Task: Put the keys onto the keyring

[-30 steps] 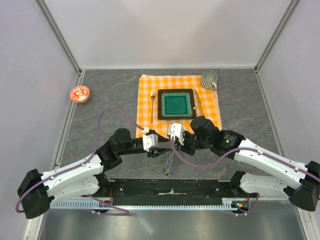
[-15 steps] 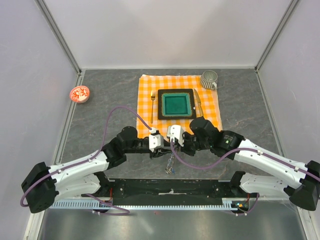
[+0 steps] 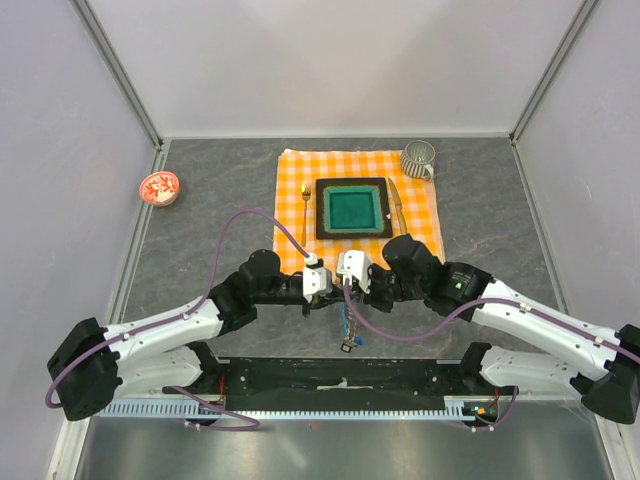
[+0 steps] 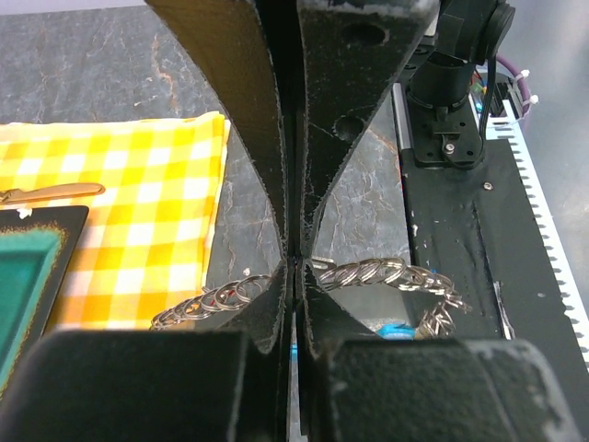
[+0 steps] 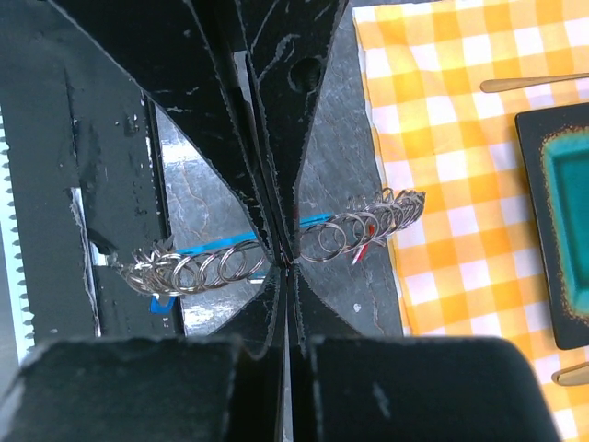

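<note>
Left end effector [image 4: 294,267] is clamped shut on the keyring [image 4: 368,273], a chain of small silvery loops running out to both sides of its fingers. Right end effector [image 5: 283,258], tip to tip with it over the near strip of the counter [image 3: 220,200], is pinched closed on the same chain. A cyan-blue clip [image 5: 213,246] and a tiny red piece [image 5: 368,230] show among the loops. Just beyond lies the orange checked cloth [image 3: 295,165], bearing a fork [image 3: 305,212], a square green plate [image 3: 321,210] and a knife [image 3: 396,205], with a mug [image 3: 418,158] at its far right corner. A red-and-white dish [image 3: 159,187] sits far left.
</note>
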Available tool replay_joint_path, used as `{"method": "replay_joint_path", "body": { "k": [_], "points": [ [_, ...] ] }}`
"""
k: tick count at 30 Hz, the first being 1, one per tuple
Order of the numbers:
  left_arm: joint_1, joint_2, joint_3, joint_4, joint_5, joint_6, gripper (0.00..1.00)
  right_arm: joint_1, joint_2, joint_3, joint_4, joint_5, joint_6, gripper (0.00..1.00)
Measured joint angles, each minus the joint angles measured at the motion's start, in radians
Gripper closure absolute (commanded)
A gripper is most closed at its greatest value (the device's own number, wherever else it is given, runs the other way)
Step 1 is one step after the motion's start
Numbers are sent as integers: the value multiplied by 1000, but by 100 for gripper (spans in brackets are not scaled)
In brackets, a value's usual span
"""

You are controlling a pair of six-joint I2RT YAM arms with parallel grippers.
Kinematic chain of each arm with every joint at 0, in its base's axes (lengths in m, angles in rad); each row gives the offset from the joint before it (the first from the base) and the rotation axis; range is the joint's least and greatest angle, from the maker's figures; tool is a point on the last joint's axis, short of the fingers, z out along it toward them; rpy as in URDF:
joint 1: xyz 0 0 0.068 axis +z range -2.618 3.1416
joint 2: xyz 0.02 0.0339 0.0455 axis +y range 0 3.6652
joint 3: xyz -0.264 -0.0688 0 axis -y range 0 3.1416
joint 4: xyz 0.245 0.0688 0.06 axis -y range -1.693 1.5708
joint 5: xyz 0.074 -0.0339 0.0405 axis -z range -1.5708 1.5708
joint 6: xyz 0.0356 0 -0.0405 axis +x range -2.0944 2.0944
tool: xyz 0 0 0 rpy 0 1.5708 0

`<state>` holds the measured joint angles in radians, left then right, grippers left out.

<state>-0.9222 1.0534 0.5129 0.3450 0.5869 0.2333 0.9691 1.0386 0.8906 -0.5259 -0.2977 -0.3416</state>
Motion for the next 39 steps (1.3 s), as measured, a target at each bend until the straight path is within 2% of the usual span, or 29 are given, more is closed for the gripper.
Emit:
{"method": "replay_joint_path", "body": {
  "k": [4, 5, 7, 10, 19, 25, 31, 39],
  "points": [
    [0, 0, 0, 7, 7, -1, 98, 3, -16, -10, 6, 4, 8, 95],
    [0, 0, 0, 11, 9, -3, 98, 4, -25, -17, 13, 5, 14, 90],
    [0, -1, -5, 33, 9, -11, 98, 4, -48, -32, 31, 8, 32, 72],
    [0, -9, -42, 104, -5, -32, 98, 5, -104, -79, 96, 13, 79, 67],
    [0, -60, -235, 352, -83, -113, 98, 9, -341, -311, 311, 149, 265, 63],
    [0, -77, -259, 472, -85, -139, 98, 10, -409, -444, 460, 155, 343, 62],
    [0, -77, -259, 500, -53, -143, 98, 10, -406, -487, 539, 121, 354, 60],
    [0, -117, -256, 421, -25, -130, 98, 10, -414, -484, 578, 58, 331, 57]
  ]
}}
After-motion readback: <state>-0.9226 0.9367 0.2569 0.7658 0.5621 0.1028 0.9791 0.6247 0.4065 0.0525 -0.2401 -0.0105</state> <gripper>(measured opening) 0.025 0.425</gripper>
